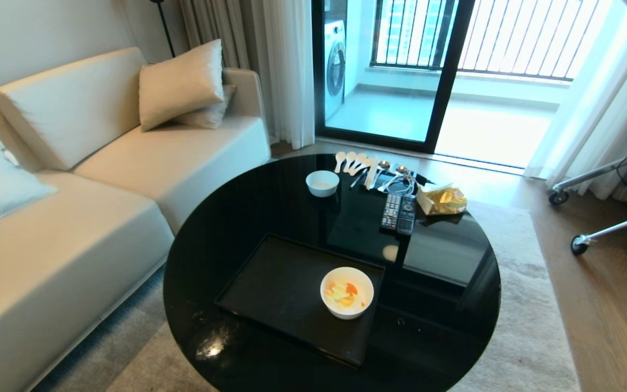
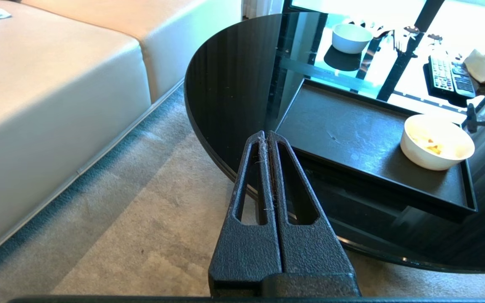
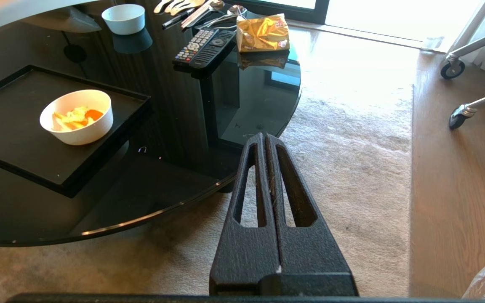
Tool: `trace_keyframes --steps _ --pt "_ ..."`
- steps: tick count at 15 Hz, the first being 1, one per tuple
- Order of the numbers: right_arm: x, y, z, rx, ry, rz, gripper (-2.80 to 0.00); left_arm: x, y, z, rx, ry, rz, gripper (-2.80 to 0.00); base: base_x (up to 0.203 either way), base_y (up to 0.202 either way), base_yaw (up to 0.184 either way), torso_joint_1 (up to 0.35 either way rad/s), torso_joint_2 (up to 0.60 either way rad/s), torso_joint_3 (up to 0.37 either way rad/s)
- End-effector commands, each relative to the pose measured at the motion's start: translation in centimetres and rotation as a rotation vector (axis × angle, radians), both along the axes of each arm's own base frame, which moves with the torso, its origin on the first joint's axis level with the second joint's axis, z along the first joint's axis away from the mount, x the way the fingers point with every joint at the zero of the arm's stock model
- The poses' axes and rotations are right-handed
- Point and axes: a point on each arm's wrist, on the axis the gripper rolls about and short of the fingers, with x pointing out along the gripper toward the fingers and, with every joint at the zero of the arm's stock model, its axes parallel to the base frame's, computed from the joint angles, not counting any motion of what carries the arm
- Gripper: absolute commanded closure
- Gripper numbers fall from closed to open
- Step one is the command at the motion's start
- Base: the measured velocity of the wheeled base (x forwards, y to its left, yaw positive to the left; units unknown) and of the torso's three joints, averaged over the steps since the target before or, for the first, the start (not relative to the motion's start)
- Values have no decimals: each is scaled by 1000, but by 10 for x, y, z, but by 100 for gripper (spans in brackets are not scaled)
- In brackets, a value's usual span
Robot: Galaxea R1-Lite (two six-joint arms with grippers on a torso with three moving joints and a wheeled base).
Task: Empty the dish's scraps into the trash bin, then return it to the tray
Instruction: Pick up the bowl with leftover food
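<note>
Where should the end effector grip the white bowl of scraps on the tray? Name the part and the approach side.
Grip the glossy white round deep bowl by its rim, on the right-hand wall, coming from above. It stands upright at the right edge of the flat matte black rectangular tray; the orange and yellow scraps lie low inside, probably leaving the rim free to pinch.

- One black tray [image 1: 270, 283], at 6 o'clock on the round table [image 1: 226, 218].
- Two white bowls: one dish [image 1: 346, 292] holding scraps [image 1: 343, 292], one smaller bowl [image 1: 322, 183] at 12 o'clock.
- Two remote controls [image 1: 398, 213], side by side at 1 o'clock.
- One gold snack packet [image 1: 443, 200], at 2 o'clock.
- Three cushions [image 1: 182, 83] on the sofa [image 1: 74, 218].
</note>
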Motion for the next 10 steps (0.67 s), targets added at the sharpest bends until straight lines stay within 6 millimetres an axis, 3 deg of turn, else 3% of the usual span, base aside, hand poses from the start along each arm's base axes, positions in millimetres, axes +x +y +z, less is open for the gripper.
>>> trace_keyframes --steps 1,10 --pt "0 0 0 -1 -1 1 0 0 0 0 -1 -1 0 0 0 0 0 0 0 0" --pt "0 0 0 -25 2 4 0 0 0 0 -1 -1 0 0 0 0 0 0 0 0"
